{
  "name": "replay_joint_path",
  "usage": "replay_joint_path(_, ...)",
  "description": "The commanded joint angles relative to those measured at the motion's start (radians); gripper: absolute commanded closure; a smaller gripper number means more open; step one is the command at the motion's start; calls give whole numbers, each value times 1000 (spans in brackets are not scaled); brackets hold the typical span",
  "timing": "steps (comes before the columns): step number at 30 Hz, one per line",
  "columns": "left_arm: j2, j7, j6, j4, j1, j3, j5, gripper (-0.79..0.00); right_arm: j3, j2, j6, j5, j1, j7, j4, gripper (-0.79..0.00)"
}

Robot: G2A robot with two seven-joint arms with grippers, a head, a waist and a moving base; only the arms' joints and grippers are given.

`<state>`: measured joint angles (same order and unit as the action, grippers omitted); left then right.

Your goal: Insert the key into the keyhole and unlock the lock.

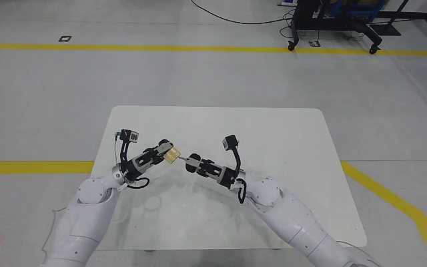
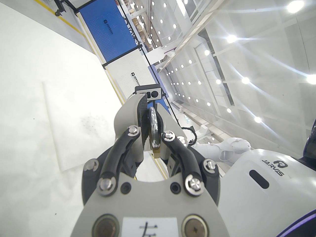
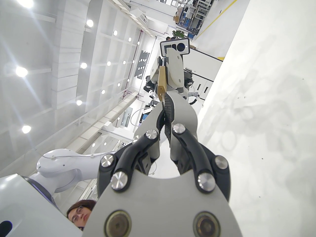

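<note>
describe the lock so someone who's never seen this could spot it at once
Look above the white table. The lock sits in the left pincer, facing the right pincer. It is the only brass block there, unlike the thin key pointing at it.

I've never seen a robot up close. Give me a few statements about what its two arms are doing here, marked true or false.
1. The left pincer grips the brass lock. True.
2. The brass lock lies flat on the tabletop. False: it is held up in the air above the white table.
3. The right pincer is wide open. False: it is shut on the key.
4. The two pincers point at each other, with the key aimed at the brass lock. True.
</note>
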<state>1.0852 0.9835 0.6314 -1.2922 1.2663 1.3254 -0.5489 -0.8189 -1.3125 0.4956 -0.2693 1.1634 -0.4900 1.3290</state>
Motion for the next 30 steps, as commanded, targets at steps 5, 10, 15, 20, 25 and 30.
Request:
replay_joint_path(5, 1, -17, 2, -3, 6, 2, -2, 0, -5, -3, 25, 3, 6, -11, 4, 0)
replay_joint_path(10, 4, -30, -42, 4, 13, -3, -60, 0, 12, -8, 207, -29, -6, -124, -3, 0)
replay_joint_path(15, 8, 48, -163, 40, -25, -32, -112, 0, 83, -37, 317, -47, -60, -176, -80, 0)
replay_joint_path(20, 13, 135, -220, 87, -68, -58, -155, 0, 118, -71, 387, 10, -113, -92, -155, 0)
replay_joint_path(25, 18, 198, -223, 119, -91, -72, -188, 0, 117, -90, 417, 51, -145, -16, -202, 0)
replay_joint_path(30, 23, 244, -237, 138, -107, -89, -199, 0, 102, -97, 446, 37, -159, 5, -235, 0)
